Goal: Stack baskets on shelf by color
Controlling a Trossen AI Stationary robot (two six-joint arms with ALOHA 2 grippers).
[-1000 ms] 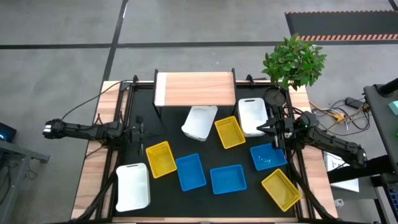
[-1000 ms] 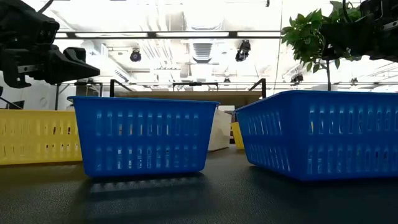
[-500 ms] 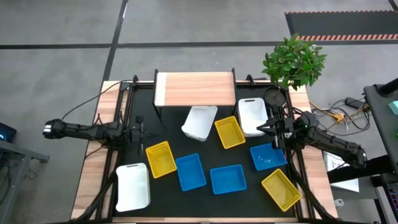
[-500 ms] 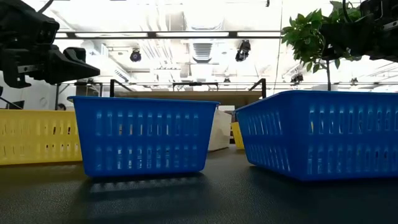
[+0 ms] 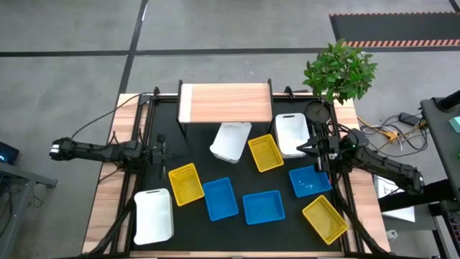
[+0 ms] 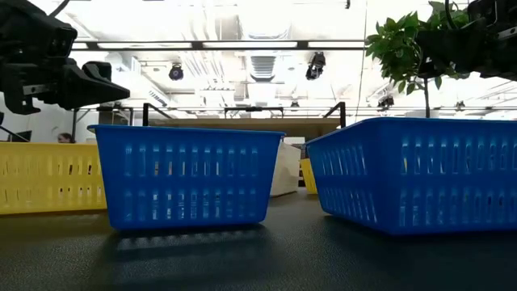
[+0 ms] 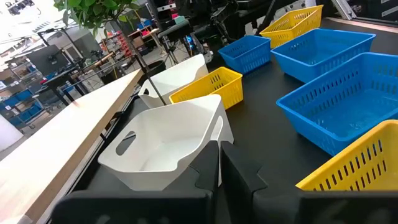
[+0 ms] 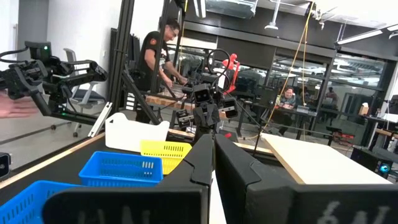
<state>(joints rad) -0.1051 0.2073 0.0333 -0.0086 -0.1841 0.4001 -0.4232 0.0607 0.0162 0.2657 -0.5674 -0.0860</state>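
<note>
1. On the black table [image 5: 162, 129] nothing is stacked yet. The shelf [image 5: 226, 102] sits bare at the far edge, and all nine baskets are loose in front of it. So everything below is me guessing at trouble.

2. The left gripper [image 5: 162, 152] hangs above the table's left side with its fingers closed on nothing, going by its wrist view. It points toward the angled white basket [image 5: 231, 141], which sits flat by the shelf's front. That angle looks like a bad grab waiting to happen: pinch a wall and it could flip or skid under the shelf.

3. The right gripper [image 5: 314, 150] is at the right side, fingers also shut and empty, just beside another white basket [image 5: 291, 134]. The potted plant [image 5: 339, 70] stands close behind that arm, so a wide swing toward the shelf could clip the leaves.

4. The third white basket [image 5: 153, 215] is way off at the near left corner. Only the left arm looks likely to reach it comfortably.

5. Blues and yellows are mixed together mid-table. One yellow basket [image 5: 186, 183] touches a blue basket [image 5: 219, 198], so lifting either might drag its neighbour.

6. The shelf looks only about three baskets wide. A sloppy first placement could crowd out the other colour piles.
</note>
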